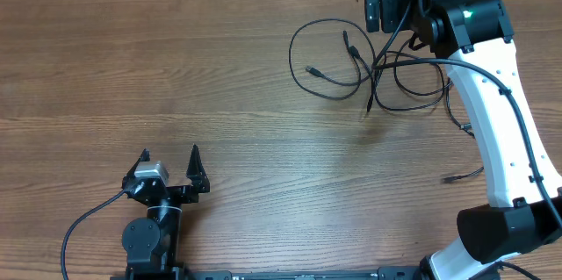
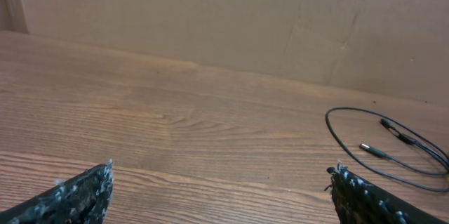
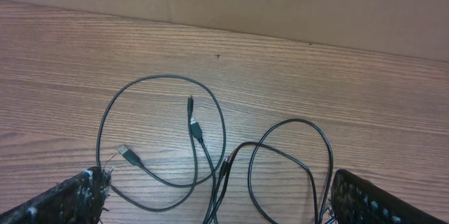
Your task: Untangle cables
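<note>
1. Since the right gripper (image 3: 217, 182) hangs with its jaws wide apart and nothing between them, directly over the cables (image 3: 224, 161) in the lower middle of its wrist view, it is the arm to make the first pick
2. Aim for a single strand, not the crossing: several cords pass over each other just below centre of that view, and closing there would likely pinch two or three at once
3. A better target, I judge, is the large loop (image 3: 165, 78) left of centre, or the silver-tipped plug (image 3: 126, 154) at its lower left, which lies apart from the other ends
4. Come down astride the cord and low to the wooden table (image 1: 176, 52); thin cord slips out of a high pinch
5. Draw the picked end slowly toward the left of the overhead frame, watching that the second loop (image 3: 295, 121) at right does not drag along
6. Spread wide and empty too, the left gripper (image 1: 169, 155) sits at the lower left of the overhead frame, well apart from the tangle in the upper right; it could pin a strand pulled its way
7. One loose end (image 1: 452, 177) lies at lower right beside the white link (image 1: 492, 131) of the right arm; avoid sweeping it
</note>
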Controlling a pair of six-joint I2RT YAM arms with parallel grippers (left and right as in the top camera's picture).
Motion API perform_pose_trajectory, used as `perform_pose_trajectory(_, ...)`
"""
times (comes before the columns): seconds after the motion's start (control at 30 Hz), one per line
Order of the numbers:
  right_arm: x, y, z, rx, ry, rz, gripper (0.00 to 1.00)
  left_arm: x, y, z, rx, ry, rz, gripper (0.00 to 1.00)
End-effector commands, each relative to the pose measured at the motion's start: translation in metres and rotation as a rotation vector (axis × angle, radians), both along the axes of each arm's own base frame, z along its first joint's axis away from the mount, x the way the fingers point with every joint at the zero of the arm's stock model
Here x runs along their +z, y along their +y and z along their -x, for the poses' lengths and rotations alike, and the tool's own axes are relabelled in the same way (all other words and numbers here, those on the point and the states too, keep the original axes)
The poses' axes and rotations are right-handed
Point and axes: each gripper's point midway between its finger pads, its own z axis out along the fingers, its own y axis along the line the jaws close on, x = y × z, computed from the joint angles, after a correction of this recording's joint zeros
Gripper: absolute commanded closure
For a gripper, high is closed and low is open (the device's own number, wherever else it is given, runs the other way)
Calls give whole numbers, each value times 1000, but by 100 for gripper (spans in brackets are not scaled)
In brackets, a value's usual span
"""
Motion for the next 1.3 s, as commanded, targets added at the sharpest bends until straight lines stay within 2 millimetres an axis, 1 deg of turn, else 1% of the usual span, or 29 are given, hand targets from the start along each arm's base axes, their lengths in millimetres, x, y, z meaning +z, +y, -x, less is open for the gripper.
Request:
perform_pose_trajectory(0.0, 7, 1, -2, -2, -18, -6, 0, 0, 1, 0, 3, -5, -19, 0)
perform_pose_trajectory(0.93, 7, 1, -2, -2, -19, -6, 0, 0, 1, 0, 3, -5, -19, 0)
perform_pose_trajectory(1.0, 0, 2, -4, 1, -4, -5, 0, 0, 1, 0, 3, -5, -18, 1)
perform_pose_trajectory(1.07, 0, 2, -4, 1, -4, -5, 0, 0, 1, 0, 3, -5, -19, 0)
perform_pose_trajectory(1.17, 15, 5, 3, 11, -34, -13, 0, 0, 2, 0, 5, -5, -19, 0)
perform_pose_trajectory(1.27, 41, 11, 18, 31, -91, -27, 0, 0, 2, 0, 6, -5, -19, 1)
